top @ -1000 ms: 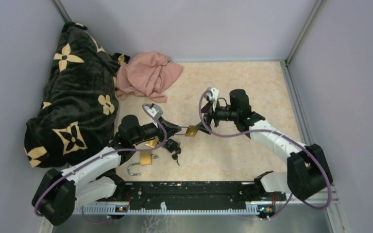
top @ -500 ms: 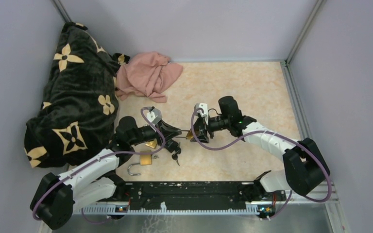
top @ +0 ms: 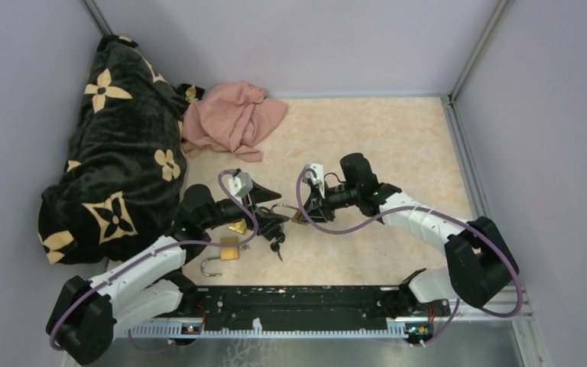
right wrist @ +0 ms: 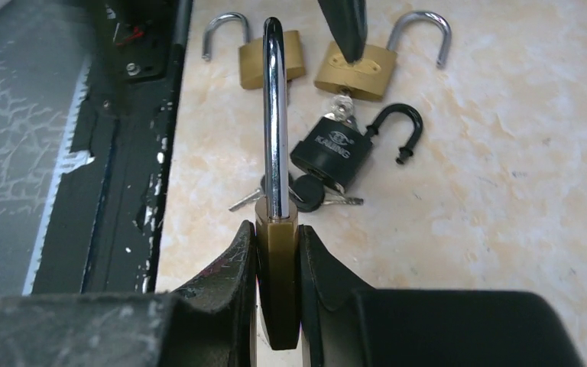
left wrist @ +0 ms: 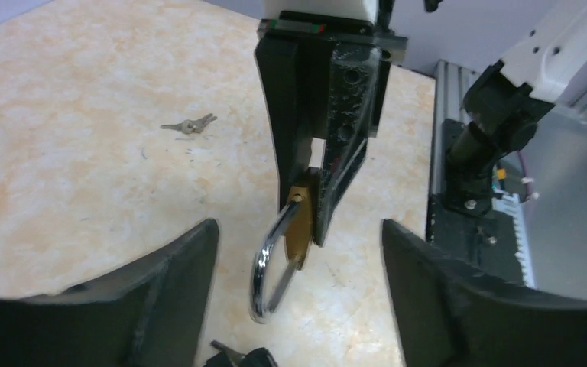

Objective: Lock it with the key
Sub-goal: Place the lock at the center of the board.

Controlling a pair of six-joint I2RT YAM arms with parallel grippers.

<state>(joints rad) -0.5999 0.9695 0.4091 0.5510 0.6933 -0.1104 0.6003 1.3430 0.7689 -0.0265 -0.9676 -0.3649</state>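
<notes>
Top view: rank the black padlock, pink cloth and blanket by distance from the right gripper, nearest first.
1. Black padlock, just to the left of the right gripper.
2. Pink cloth, at the back, toward the left.
3. Blanket, heaped along the left wall.

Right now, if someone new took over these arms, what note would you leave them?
Right gripper: shut on the brass padlock, shackle pointing at the left gripper, which is open and empty. On the table: black padlock with keys beside it, two more brass padlocks, a loose key pair farther off. Done: padlock grasped. Left: fetch a key, lock it.
</notes>
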